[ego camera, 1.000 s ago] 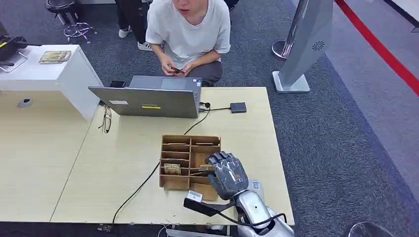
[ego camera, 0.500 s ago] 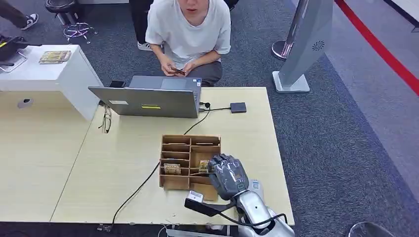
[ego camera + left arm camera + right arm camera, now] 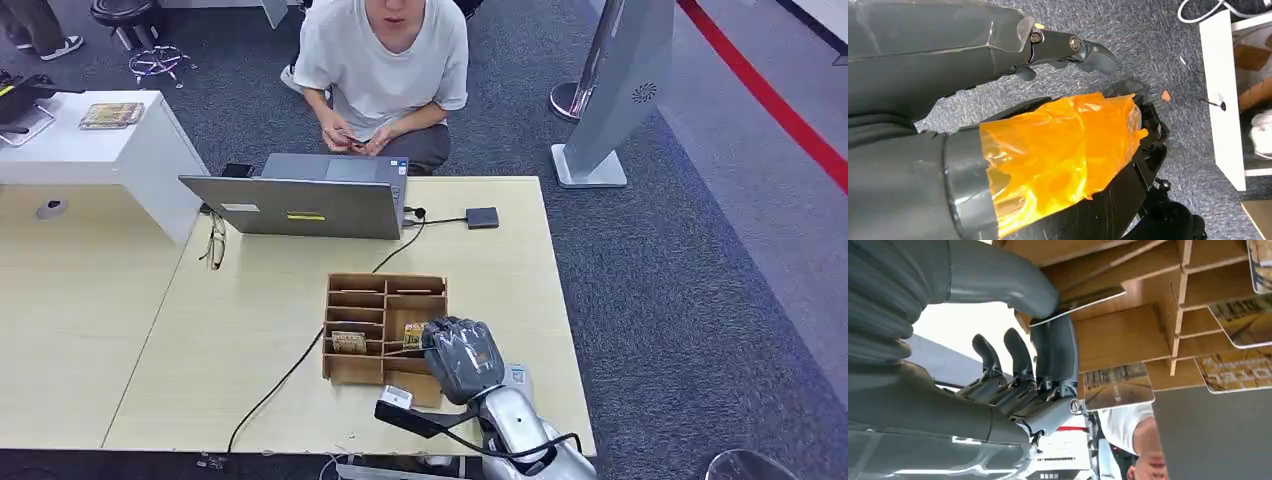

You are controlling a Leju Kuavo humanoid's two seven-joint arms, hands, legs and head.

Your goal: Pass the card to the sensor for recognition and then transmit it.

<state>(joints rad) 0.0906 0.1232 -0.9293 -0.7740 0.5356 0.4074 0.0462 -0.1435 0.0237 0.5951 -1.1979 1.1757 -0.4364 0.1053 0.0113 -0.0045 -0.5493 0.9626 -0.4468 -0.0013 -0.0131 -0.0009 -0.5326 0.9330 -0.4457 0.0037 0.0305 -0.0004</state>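
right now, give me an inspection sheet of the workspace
surface: light wood table, joined to a second one at the left.
job's things: wooden card box with cards in its slots; a card pinched by the right hand; small dark pad on a lead.
clutter: laptop, glasses.
hands: right holds the card at the box; left hand hangs over the floor.
cables: black cable crosses the table.
surroundings: seated person, grey stand, carpet.
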